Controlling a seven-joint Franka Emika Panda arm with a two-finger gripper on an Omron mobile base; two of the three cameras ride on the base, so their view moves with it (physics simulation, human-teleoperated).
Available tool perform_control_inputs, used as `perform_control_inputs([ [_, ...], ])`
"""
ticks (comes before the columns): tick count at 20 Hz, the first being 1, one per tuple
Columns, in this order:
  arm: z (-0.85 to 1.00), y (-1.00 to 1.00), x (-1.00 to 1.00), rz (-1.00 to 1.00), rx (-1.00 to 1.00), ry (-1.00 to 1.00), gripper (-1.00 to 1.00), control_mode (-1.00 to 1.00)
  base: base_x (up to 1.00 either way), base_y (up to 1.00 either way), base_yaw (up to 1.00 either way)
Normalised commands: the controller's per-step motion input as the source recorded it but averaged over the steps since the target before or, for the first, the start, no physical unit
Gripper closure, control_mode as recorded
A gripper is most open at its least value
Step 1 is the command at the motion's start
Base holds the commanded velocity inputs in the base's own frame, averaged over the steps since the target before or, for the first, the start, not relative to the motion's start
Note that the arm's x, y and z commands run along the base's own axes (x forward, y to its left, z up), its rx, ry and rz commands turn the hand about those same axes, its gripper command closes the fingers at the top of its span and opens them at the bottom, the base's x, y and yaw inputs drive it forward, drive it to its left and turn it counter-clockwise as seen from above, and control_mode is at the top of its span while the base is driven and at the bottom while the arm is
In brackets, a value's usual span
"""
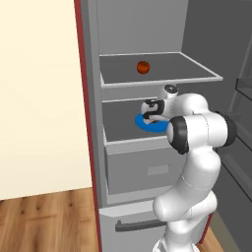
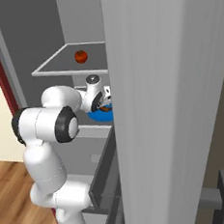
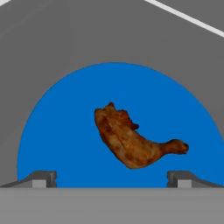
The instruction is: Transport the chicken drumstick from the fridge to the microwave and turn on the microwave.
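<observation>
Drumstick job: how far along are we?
Done: the fridge stands open and the arm has reached in over its middle shelf. In hand: the open gripper hangs above the chicken drumstick, which lies ungrasped on the blue plate. Left: grasp it, carry it to the microwave, start the microwave. A red-orange fruit sits on the shelf above.

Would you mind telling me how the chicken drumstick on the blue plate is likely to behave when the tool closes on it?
The chicken drumstick looks thick at one end and tapers to a thin bone tip, so it may pivot if pinched near that tip. Its lumpy surface probably grips fairly well. Lying flat on the blue plate, it seems unlikely to roll, though it could slide across that smooth surface.
</observation>
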Motion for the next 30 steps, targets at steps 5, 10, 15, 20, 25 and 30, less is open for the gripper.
perform_control_inputs([
  [5, -0.1, 0.0, 0.1, 0.01, 0.0, 0.01, -1.0, -1.0, 0.0, 0.0, 0.0],
  [10, -0.08, 0.0, 0.17, 0.0, 0.0, 0.0, -1.0, -1.0, 0.0, 0.0, 0.0],
  [15, -0.05, 0.0, 0.16, 0.0, 0.0, 0.0, -1.0, -1.0, 0.0, 0.0, 0.0],
  [20, -0.2, 0.0, 0.12, 0.0, 0.0, 0.01, -1.0, -1.0, 0.0, 0.0, 0.0],
  [25, -0.21, 0.0, 0.07, 0.01, 0.0, 0.01, -1.0, -1.0, 0.0, 0.0, 0.0],
  [30, -0.15, 0.0, 0.13, 0.0, 0.0, 0.01, -1.0, -1.0, 0.0, 0.0, 0.0],
])
